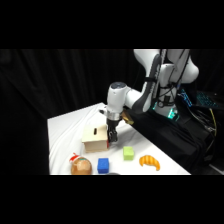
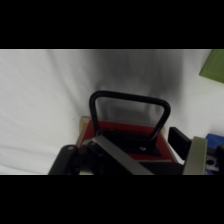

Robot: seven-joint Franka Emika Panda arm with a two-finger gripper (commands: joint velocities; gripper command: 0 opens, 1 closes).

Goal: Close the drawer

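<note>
Front edge: you see a bun-like item (image 1: pixel 81 165), a blue cube (image 1: pixel 103 165), a green cube (image 1: pixel 128 153) and a croissant (image 1: pixel 149 161) near the table (image 1: pixel 65 125) front.
Drawer: the drawer (image 2: pixel 125 137) sits in the wooden box (image 1: pixel 95 138); its red front and dark loop handle (image 2: pixel 129 102) fill your wrist view.
Gripper: the gripper (image 1: pixel 111 135) hangs at the box's right side, by the drawer front; its fingers are wide apart.

Red-fronted drawer (image 2: pixel 125 131) with a black handle (image 2: pixel 129 107); blue cube (image 1: pixel 103 165), green cube (image 1: pixel 128 153), white table (image 1: pixel 65 125).
</note>
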